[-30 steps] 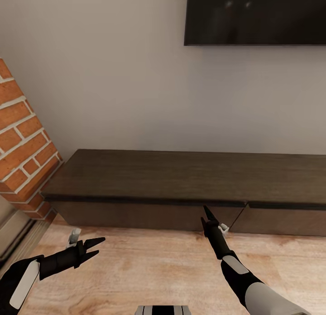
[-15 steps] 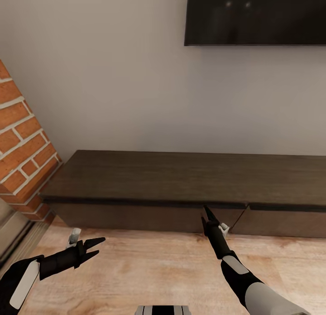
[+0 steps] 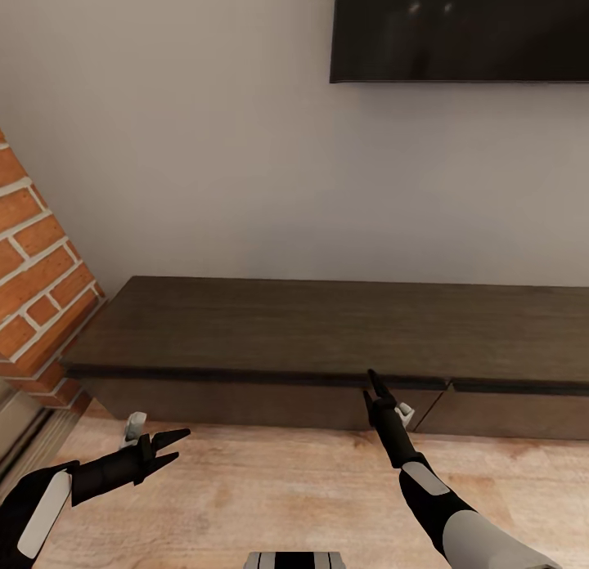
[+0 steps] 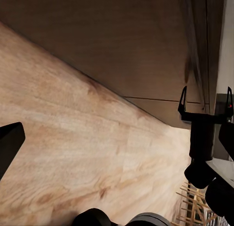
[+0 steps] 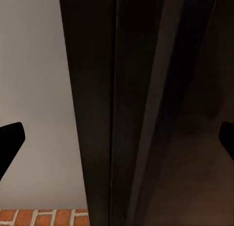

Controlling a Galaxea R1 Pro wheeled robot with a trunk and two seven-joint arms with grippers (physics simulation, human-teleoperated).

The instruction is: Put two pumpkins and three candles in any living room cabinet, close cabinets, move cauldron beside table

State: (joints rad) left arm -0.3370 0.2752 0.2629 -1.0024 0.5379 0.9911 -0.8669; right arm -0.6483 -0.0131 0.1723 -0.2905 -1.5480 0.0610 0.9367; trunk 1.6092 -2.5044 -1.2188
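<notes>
The cabinet (image 3: 327, 332) is a long, low, dark brown unit against the grey wall, and its flat drawer fronts look shut. My right gripper (image 3: 372, 387) is open and points up at the front edge of the cabinet's top, close to the seam between two drawer fronts. The right wrist view looks along that dark edge (image 5: 141, 109), with a fingertip at each side. In the left wrist view the right gripper (image 4: 204, 100) has its fingers spread. My left gripper (image 3: 169, 449) hangs open over the floor, well short of the cabinet and holding nothing. The pumpkins, candles and cauldron are out of view.
A brick column (image 3: 33, 266) stands at the cabinet's left end. A black TV (image 3: 458, 29) hangs on the wall above. Light wooden floor (image 3: 270, 487) lies between me and the cabinet. A pale wooden rack (image 4: 192, 206) is in the left wrist view.
The whole picture has shifted a little, so the camera has moved: the brick column and cabinet sit further left and lower. Both arms hold the same pose.
</notes>
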